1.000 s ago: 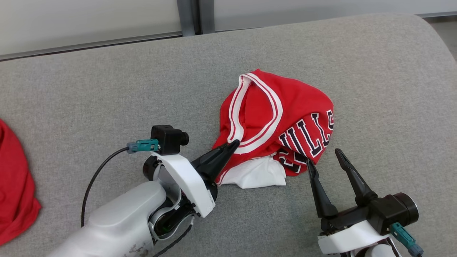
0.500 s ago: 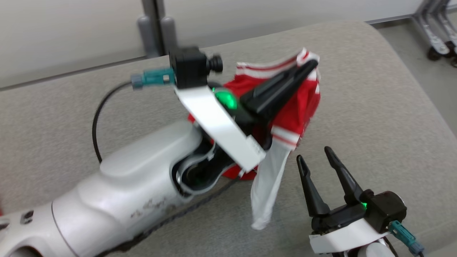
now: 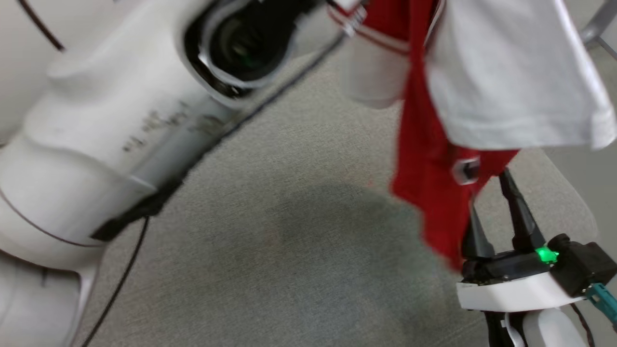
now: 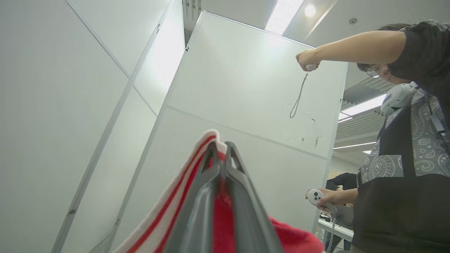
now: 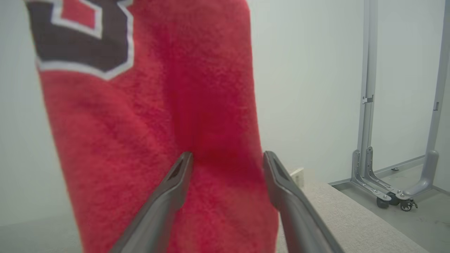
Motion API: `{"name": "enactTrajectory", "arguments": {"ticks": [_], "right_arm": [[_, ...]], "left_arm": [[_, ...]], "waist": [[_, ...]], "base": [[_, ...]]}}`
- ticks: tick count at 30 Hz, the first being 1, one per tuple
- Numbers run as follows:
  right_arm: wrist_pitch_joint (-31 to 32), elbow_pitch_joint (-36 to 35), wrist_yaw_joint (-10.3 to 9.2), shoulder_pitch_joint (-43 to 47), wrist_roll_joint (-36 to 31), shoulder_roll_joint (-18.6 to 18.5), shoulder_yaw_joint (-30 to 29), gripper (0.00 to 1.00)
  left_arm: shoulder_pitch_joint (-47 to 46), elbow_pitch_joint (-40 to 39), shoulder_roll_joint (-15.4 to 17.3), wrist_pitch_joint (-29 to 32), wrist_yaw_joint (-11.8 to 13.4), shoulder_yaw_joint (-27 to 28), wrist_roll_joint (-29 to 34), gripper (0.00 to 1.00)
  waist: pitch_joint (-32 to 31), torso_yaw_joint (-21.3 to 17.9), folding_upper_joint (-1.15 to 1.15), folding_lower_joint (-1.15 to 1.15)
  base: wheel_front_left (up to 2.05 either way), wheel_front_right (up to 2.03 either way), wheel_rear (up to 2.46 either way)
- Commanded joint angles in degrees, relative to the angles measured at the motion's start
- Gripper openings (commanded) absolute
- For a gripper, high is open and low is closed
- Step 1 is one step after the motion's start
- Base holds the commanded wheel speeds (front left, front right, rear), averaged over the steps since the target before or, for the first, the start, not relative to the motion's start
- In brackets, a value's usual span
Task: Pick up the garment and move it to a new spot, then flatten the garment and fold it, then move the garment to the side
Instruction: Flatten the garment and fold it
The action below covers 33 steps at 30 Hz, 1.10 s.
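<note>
Left tool (image 4: 219,149) has its two dark fingers pressed together on the garment (image 4: 168,214), pinching it at a band of red-and-white striped trim, with red cloth bunched between and below the fingers. This tool points up toward pale wall panels and ceiling lights. To its right stands a person (image 4: 404,158) in dark clothes, one arm raised and a white controller (image 4: 316,196) in the lower hand. From the head camera, the pale left forearm (image 3: 96,144) crosses the upper left. The garment hangs in the air above the grey bench (image 3: 289,250), clear of its surface. A long red fold drops down the right side, and a broad white panel (image 3: 511,96) hangs beside it near the top. The right tool (image 3: 489,197) sits low at the right with its fingers spread wide and pointing up, a green light glowing on its body. The red fold's lowest corner hangs in front of its left finger. Seen from the right wrist, the red cloth fills the space behind and between the parted fingers. Whether it touches them cannot be told. Part of a dark, white-edged letter (image 5: 77,38) shows on the cloth at the upper left. A grey metal frame (image 5: 367,140) on castors stands on the floor beyond the bench's edge.
</note>
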Motion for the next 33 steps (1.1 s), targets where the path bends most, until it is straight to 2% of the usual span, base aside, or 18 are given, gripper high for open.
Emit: {"name": "enactTrajectory", "arguments": {"ticks": [1, 4, 7, 12, 16, 20, 24, 33], "right_arm": [[-0.1, -0.3, 0.0, -0.4, -0.4, -0.1, -0.5, 1.0], [-0.1, -1.2, 0.0, 0.2, -1.1, -0.1, -2.9, 1.0], [-0.1, -2.3, 0.0, 0.7, -1.8, -0.1, -4.8, 1.0], [-0.1, -3.4, 0.0, 1.7, -3.4, -0.1, -7.3, 1.0], [-0.1, -3.6, 0.0, 2.0, -4.7, -0.1, -8.4, 1.0], [-0.1, -3.4, 0.0, 2.6, -5.7, -0.1, -8.4, 1.0], [-0.1, -3.5, 0.0, 2.8, -6.2, -0.1, -8.7, 1.0], [-0.1, -2.5, -0.01, 4.1, -7.5, -0.1, -9.2, 1.0]], "left_arm": [[0.3, 0.9, 1.3, -0.5, 0.0, 0.5, 0.6, 0.0], [2.9, 3.8, 3.5, -2.1, 0.0, 1.3, 2.1, 0.0], [8.9, 6.1, 7.1, -2.7, 0.0, 0.5, 2.6, 0.0], [24.0, 7.9, 14.8, -3.9, 0.0, 0.5, 1.5, 0.0], [36.1, 8.6, 19.3, -4.7, 0.0, 4.7, 1.5, 0.0], [48.1, 7.8, 19.7, -4.7, 0.0, 14.6, 2.9, 0.0], [58.0, 4.0, 19.5, -4.7, 0.0, 20.2, 3.4, 0.0], [73.3, -3.8, 22.4, -4.7, 0.0, 20.9, 6.6, 0.0]], "waist": [[-0.6, 0.9, 0.0, 0.0], [-0.8, 2.9, 0.0, 0.0], [-0.3, 5.0, 0.0, 0.0], [0.9, 7.7, 0.0, 0.0], [2.0, 10.2, 0.0, 0.0], [2.3, 12.5, 0.0, 0.0], [2.4, 14.7, 0.0, 0.0], [1.4, 19.3, 0.0, 0.0]], "base": [[0.0, 0.0, 0.0], [0.0, 0.0, 0.0], [0.0, 0.0, 0.0], [0.0, 0.0, 0.0], [0.0, 0.0, 0.0], [0.0, 0.0, 0.0], [0.0, 0.0, 0.0], [0.0, 0.0, 0.0]]}}
